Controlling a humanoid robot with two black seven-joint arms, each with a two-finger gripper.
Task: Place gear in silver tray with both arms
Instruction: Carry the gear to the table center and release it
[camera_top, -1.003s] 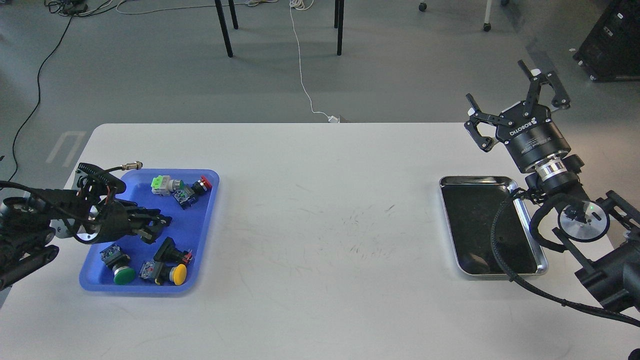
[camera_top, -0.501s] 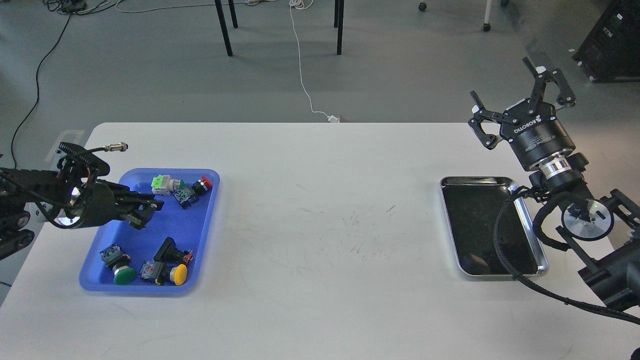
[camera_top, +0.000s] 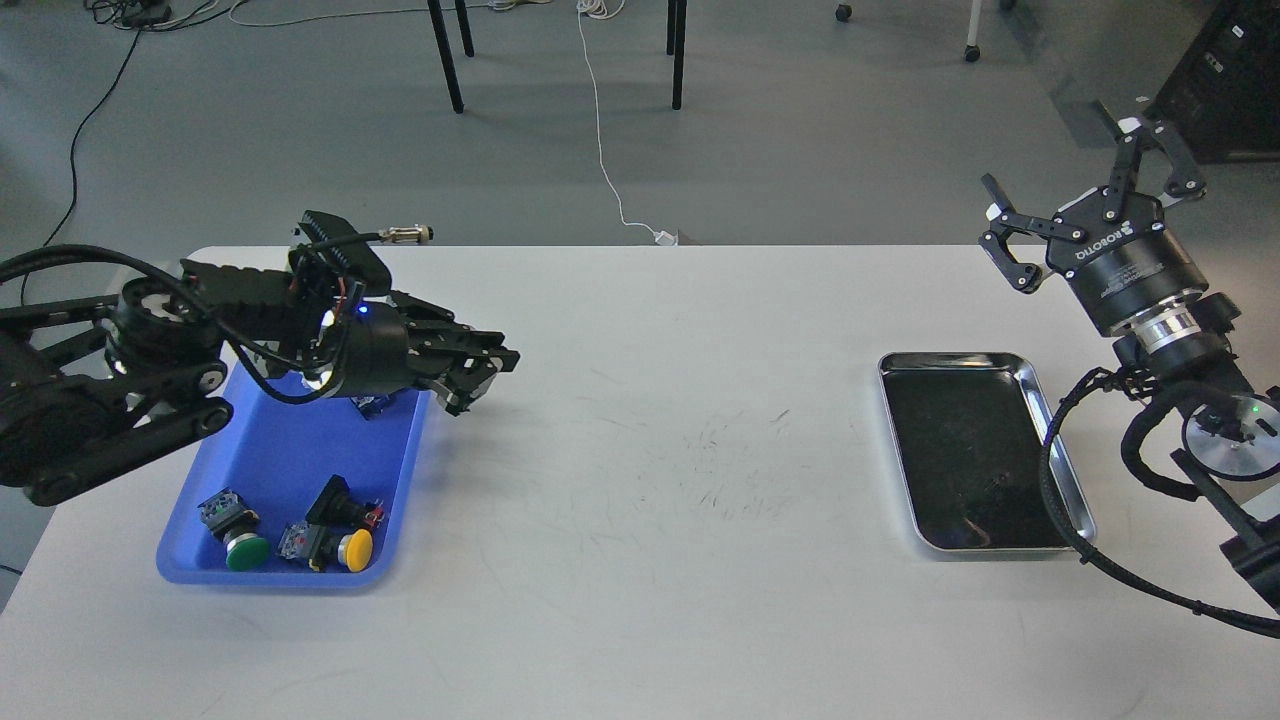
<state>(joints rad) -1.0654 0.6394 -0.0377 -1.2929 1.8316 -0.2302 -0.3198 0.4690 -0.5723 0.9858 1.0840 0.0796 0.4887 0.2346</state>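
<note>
The silver tray (camera_top: 950, 357) lies at the right of the white table, its dark bottom bare. My right gripper (camera_top: 1047, 147) is raised behind and to the right of it, jaws wide open and empty. My left gripper (camera_top: 482, 372) points right, well above the table, its fingers just past the right rim of the blue tray (camera_top: 270, 580). Its dark fingers lie close together, and I cannot tell whether anything is between them. I see no gear. The left arm hides the far half of the blue tray.
The blue tray's near end holds a green push button (camera_top: 245, 550), a yellow push button (camera_top: 355, 548) and a black part (camera_top: 335, 505). The white table (camera_top: 660, 450) stretches between the two trays. A black cable loops over the silver tray's right rim (camera_top: 1055, 470).
My left gripper rose out of the blue tray and swung right to just past its right rim. My right gripper moved right and a little up, still open.
</note>
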